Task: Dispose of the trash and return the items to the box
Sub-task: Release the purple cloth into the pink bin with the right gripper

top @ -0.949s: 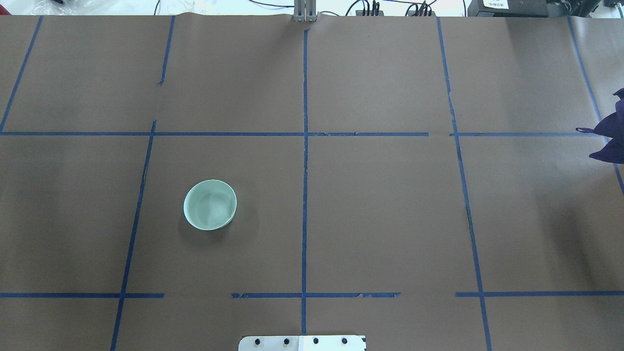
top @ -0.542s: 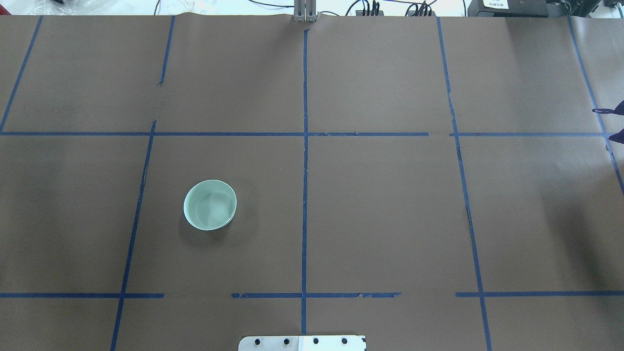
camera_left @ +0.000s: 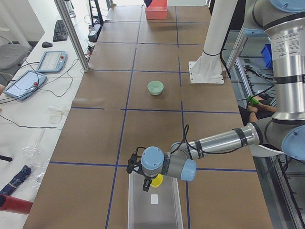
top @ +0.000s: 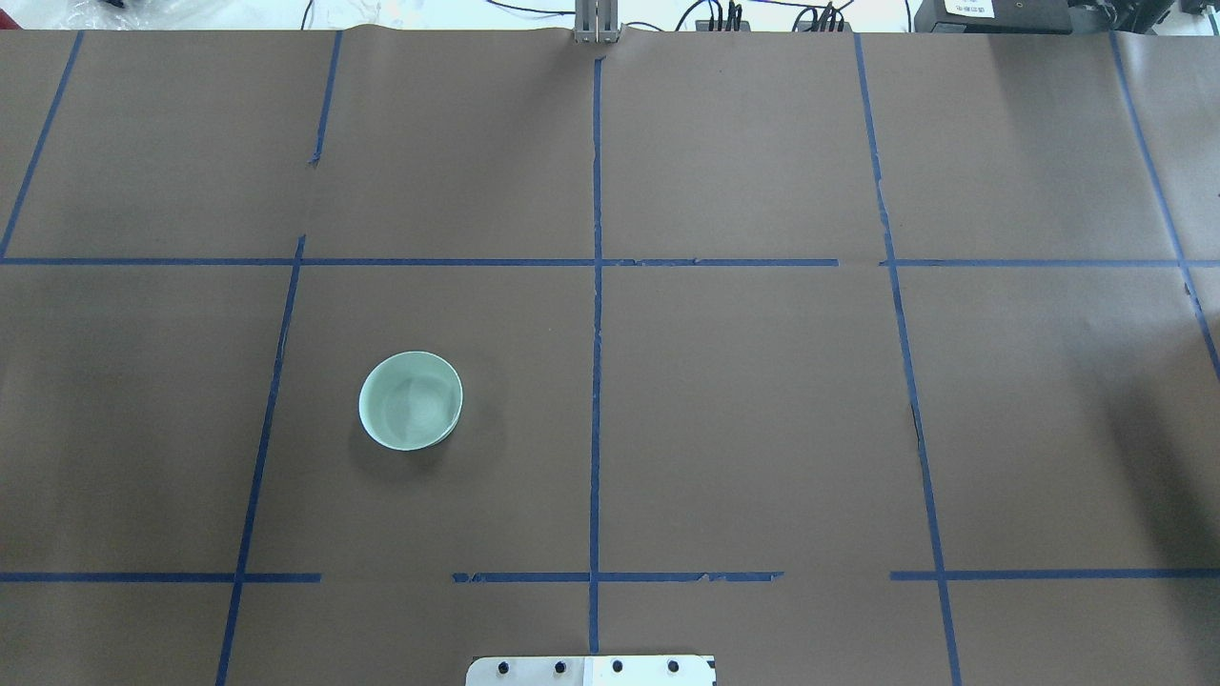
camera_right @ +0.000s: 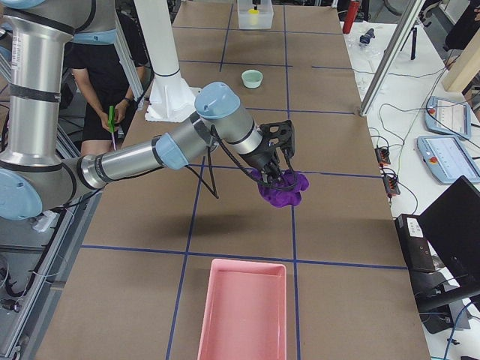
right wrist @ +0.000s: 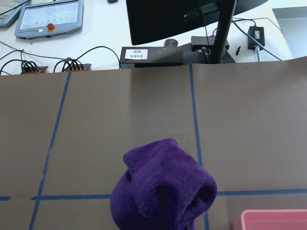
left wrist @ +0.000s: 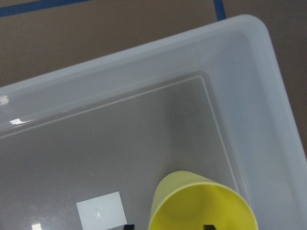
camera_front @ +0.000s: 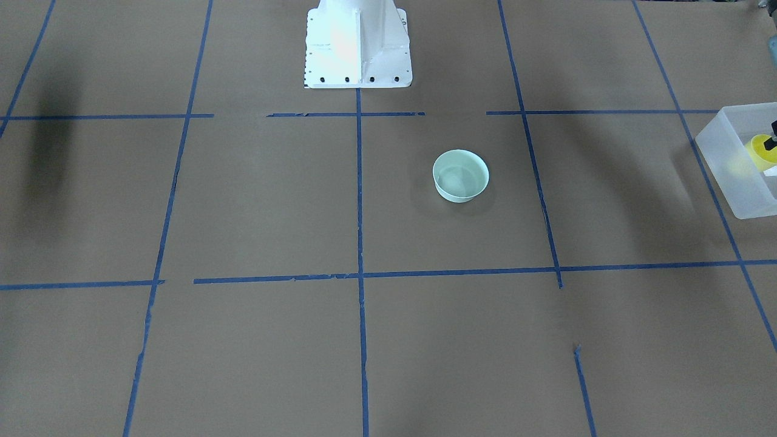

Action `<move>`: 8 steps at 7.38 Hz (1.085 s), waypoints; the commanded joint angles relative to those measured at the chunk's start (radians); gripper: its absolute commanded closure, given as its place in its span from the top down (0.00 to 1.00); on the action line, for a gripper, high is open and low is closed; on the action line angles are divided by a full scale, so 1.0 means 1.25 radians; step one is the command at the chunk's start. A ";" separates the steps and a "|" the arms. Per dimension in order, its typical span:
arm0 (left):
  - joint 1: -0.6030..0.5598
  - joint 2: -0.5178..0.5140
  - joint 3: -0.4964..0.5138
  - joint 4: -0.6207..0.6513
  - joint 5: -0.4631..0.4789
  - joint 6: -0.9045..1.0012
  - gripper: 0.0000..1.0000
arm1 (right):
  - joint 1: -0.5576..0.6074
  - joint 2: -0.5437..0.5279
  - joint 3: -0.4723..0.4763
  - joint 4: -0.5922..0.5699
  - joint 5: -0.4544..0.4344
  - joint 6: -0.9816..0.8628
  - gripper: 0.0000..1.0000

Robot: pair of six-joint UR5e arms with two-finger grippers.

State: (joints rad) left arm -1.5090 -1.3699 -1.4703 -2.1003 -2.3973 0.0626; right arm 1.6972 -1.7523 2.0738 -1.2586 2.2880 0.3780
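Observation:
The pale mint-green bowl point(top: 411, 400) stands upright on the brown table, left of centre; it also shows in the front view point(camera_front: 461, 175). The yellow cup point(left wrist: 201, 206) is inside the translucent box point(left wrist: 144, 62) at the table's left end point(camera_left: 138, 210). My left gripper point(camera_left: 150, 185) hangs over the box. Its jaws stand apart, one tip inside the cup's rim and one outside. My right gripper point(camera_right: 271, 174) is shut on the bunched purple cloth point(right wrist: 163, 187) and holds it above the table near the right end.
A pink tray point(camera_right: 244, 307) lies at the table's right end, beyond the cloth. The white robot base point(camera_front: 357, 42) stands at the table's near edge. A white label point(left wrist: 98, 211) lies on the box floor. A person stands behind the robot.
The purple cloth at the overhead view's right edge has moved right, out of that view. The bowl has not moved.

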 commanded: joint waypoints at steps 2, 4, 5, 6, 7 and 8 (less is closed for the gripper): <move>-0.020 0.000 -0.194 0.006 0.127 -0.150 1.00 | 0.078 0.003 -0.035 -0.085 -0.084 -0.276 0.00; -0.011 -0.013 -0.246 0.006 0.127 -0.290 1.00 | 0.091 -0.004 -0.144 -0.077 -0.146 -0.471 0.00; 0.003 -0.017 -0.261 0.006 0.123 -0.332 1.00 | 0.092 0.004 -0.214 -0.075 -0.153 -0.534 0.00; 0.019 -0.027 -0.268 0.004 0.119 -0.371 1.00 | 0.092 0.004 -0.278 -0.052 -0.160 -0.561 0.00; 0.040 -0.043 -0.274 0.001 0.112 -0.414 1.00 | 0.092 0.004 -0.350 -0.018 -0.177 -0.566 0.00; 0.079 -0.049 -0.291 0.003 0.108 -0.453 1.00 | 0.090 0.007 -0.441 0.019 -0.179 -0.582 0.00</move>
State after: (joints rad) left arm -1.4598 -1.4166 -1.8127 -2.0966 -2.2552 -0.4383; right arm 1.8108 -1.7468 1.6567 -1.2892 2.0756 -0.3214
